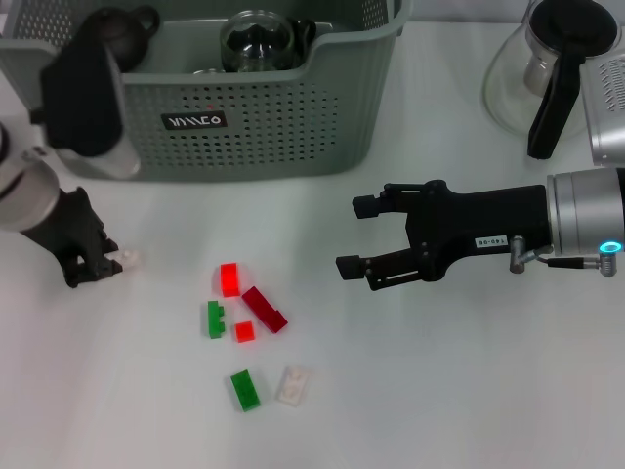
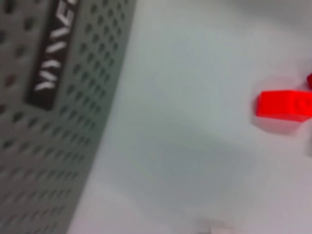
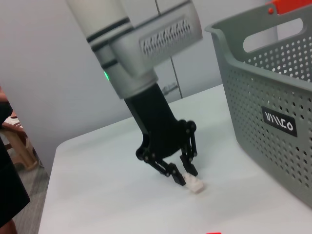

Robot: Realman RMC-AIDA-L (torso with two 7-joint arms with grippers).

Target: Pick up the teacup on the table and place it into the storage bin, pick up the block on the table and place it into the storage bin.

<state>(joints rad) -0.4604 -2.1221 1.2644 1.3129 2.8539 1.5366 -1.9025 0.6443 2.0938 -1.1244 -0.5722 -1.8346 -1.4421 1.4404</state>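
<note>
storage bin (image 1: pixel 283 117): 1;
glass pots (image 1: pixel 552 73): 2;
grippers: 2, left (image 1: pixel 93 264), right (image 1: pixel 356 239);
red blocks: 3 (image 1: pixel 230 279);
green blocks: 2 (image 1: pixel 245 390);
white blocks: 2 (image 1: pixel 292 384)

Head camera looks down; both wrist cameras share the storage bin (image 1: pixel 244 127) label, left closest.

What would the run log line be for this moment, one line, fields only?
left gripper: down on table at white block, fingers around it | right gripper: open, hovering | storage bin: holds teaware | blocks left on table
</note>
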